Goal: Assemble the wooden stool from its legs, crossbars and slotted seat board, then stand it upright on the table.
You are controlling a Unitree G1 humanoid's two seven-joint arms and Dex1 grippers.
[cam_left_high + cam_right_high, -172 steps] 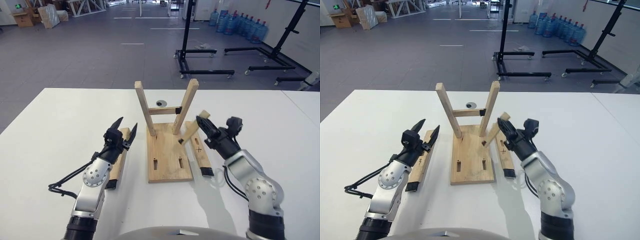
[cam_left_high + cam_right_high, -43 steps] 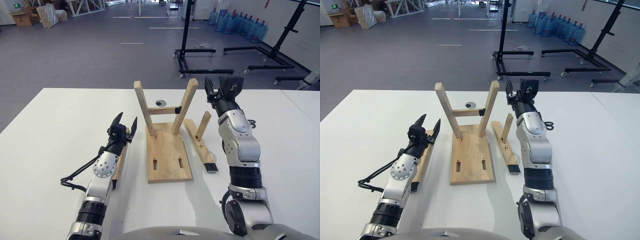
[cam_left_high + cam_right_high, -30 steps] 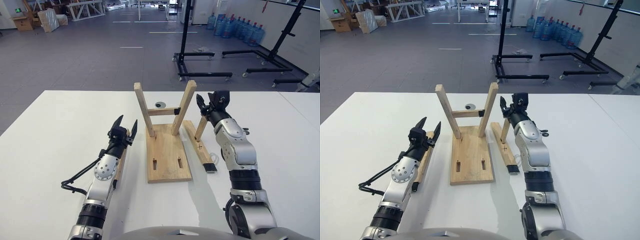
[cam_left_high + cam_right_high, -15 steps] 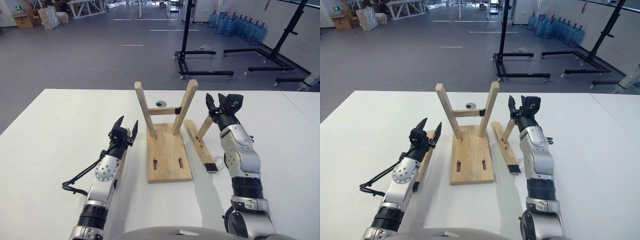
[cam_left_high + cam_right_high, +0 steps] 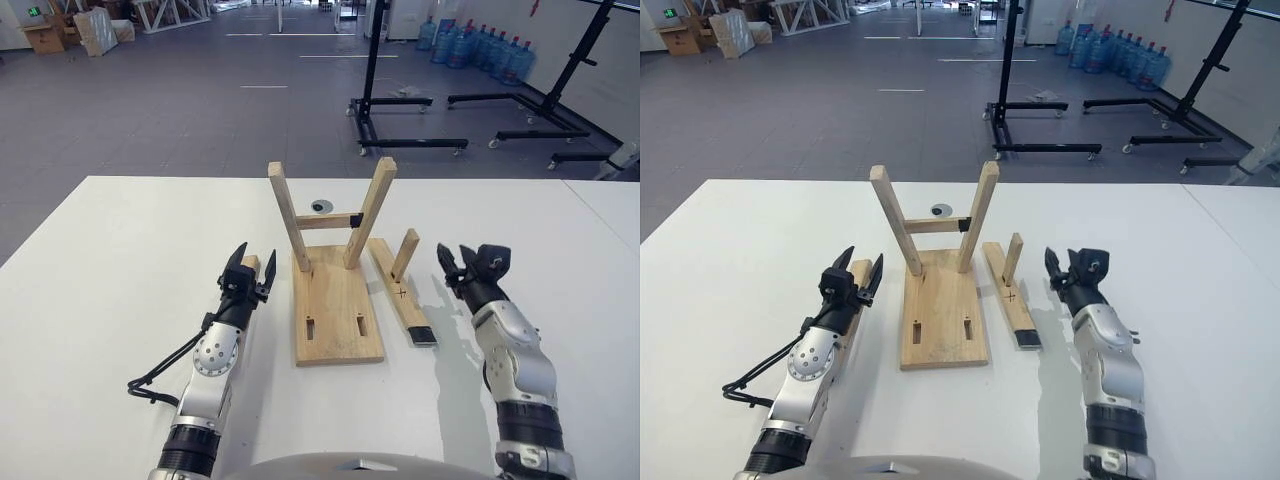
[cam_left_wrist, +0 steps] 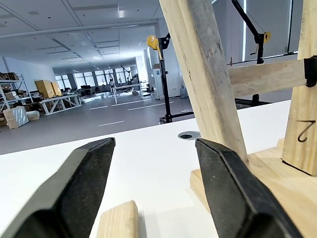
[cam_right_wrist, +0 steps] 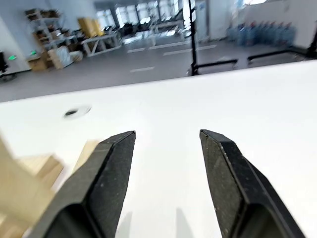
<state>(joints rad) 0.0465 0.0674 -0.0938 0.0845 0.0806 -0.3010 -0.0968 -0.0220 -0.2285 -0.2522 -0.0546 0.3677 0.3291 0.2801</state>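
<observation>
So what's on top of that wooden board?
Two legs joined by a crossbar stand at the far end of the seat board; its two near slots are empty. The leg ends hide their joints.

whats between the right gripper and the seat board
A loose leg lies flat between the right gripper and the seat board, a short piece sticking up from it, seen in the left eye view.

Open table (image 5: 585, 250) right of the loose leg piece (image 5: 405, 300); upright legs (image 5: 369, 215), perhaps fixed, over the seat board (image 5: 337, 320).
</observation>
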